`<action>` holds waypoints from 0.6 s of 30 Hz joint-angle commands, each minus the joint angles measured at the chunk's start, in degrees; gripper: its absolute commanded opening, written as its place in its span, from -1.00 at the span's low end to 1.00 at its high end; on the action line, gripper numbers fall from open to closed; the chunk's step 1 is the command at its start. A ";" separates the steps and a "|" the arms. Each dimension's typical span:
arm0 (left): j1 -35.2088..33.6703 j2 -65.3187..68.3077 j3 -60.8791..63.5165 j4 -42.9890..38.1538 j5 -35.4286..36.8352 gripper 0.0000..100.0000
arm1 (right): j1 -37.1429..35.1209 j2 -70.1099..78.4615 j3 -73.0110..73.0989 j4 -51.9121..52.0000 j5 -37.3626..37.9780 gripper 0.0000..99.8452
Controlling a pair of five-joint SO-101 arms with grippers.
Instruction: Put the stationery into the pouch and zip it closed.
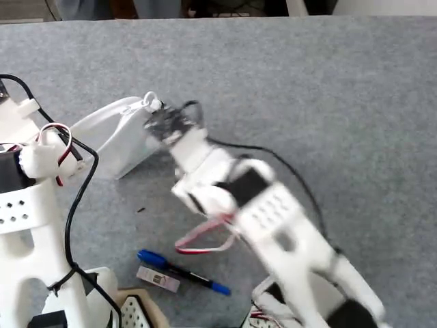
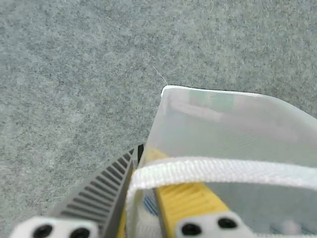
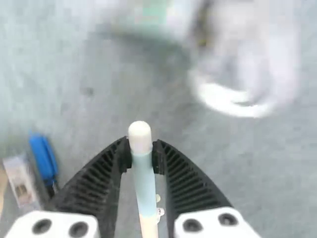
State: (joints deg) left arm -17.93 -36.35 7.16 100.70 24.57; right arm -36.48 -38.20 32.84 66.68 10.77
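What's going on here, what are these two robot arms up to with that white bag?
They are packing stationery. The left gripper is clamped on the edge of the translucent white pouch, holding it on the grey table. The right gripper grips a pale blue pen with a white cap close beside the pouch, not yet inside it. A dark pen with a blue cap and a small pale block lie on the table near the arms.
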 commanded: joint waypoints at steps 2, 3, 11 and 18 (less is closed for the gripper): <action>-0.13 -0.53 -1.71 -0.53 -0.88 -0.94 | 1.58 -17.10 -7.96 -2.73 0.35 -0.98; 0.84 -0.53 -1.71 -0.44 -1.76 -0.94 | 1.58 -19.03 -9.54 -4.57 0.35 -0.98; 11.21 -4.75 -1.80 0.18 -3.87 -0.94 | 1.67 -18.15 -23.87 -17.41 0.00 -0.98; 12.62 -5.45 -1.36 0.09 -3.78 -0.94 | 1.23 -9.54 -32.66 -25.67 -7.56 -0.98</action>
State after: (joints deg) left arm -6.07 -40.57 7.25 100.79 21.23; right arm -35.60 -51.38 4.00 44.44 7.69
